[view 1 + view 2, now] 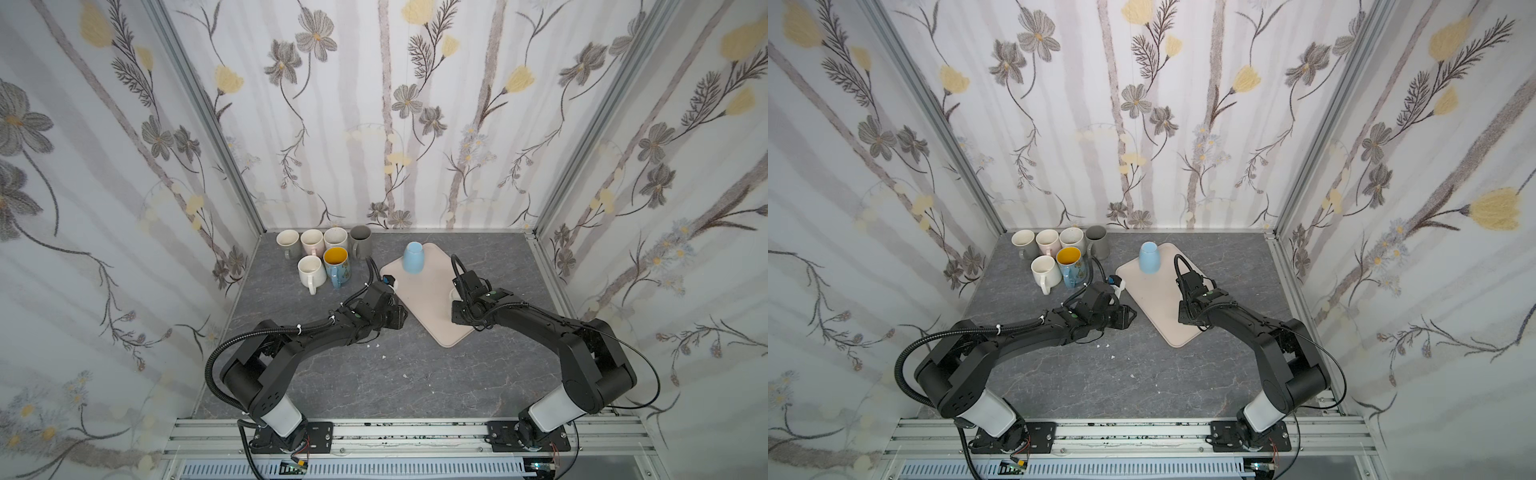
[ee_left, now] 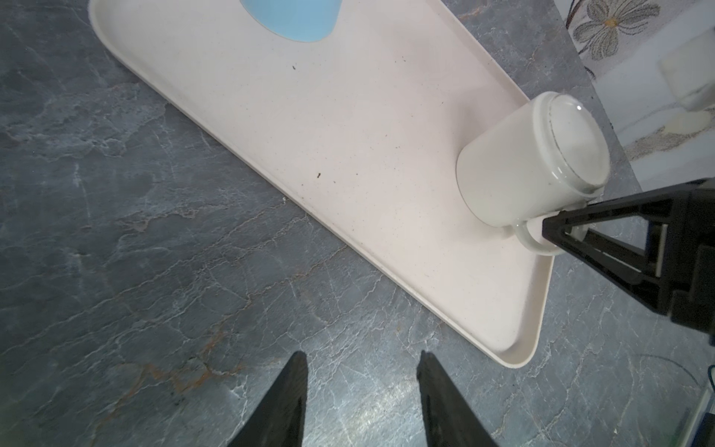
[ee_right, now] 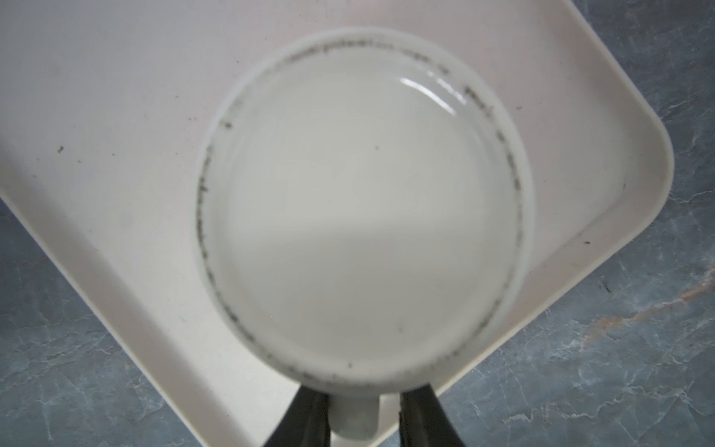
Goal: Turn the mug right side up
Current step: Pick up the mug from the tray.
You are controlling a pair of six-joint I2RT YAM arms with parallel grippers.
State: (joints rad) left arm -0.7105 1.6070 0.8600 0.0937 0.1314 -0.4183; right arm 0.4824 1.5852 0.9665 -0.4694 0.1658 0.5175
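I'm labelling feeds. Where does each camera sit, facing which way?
Top views: high at the robot's end, looking down on the table; left arm, right arm show in both.
Left wrist: over table, facing tray and upside-down mug; left gripper open.
Right wrist: straight above mug; right gripper flanks its handle.
Wrist views share mug and tray.

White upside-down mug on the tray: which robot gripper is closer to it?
Right. The right gripper is at the mug, one finger on each side of its handle. The left gripper hangs open over the table, off the tray, apart from the mug.
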